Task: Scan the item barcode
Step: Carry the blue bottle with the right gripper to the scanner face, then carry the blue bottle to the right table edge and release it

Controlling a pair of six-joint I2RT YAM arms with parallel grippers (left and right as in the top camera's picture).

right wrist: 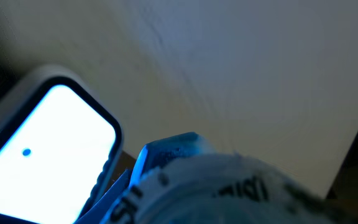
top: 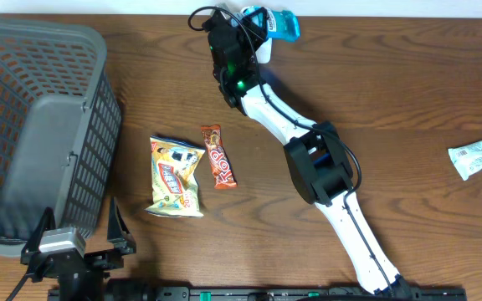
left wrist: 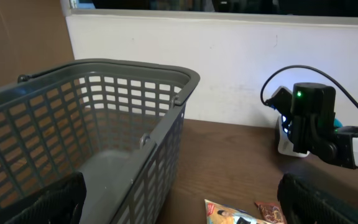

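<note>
Up at the far edge of the table (top: 392, 92), the right gripper (top: 258, 20) is closed on a blue bottle (top: 281, 23). The bottle sticks out sideways from the fingers and is held clear of the wood. From the right wrist, the blue bottle (right wrist: 179, 180) fills the lower foreground, blurred and tinted. It hides the fingers themselves, so how they sit on it cannot be made out there. Just beside the bottle, to its left in that view, is the glowing window of a white scanner (right wrist: 48, 149). From overhead the scanner (top: 263, 52) stands just below the bottle, partly under the arm.

Nearer the middle of the table lie a yellow snack bag (top: 176, 176) and a chocolate bar (top: 217, 156), side by side and almost touching. A white-green packet (top: 477, 157) lies well apart at the right edge. A grey basket (top: 32, 125) takes up the left side. The left gripper (top: 78, 242) hangs by the basket's near corner with its fingers (left wrist: 48, 202) spread wide and nothing between them.
</note>
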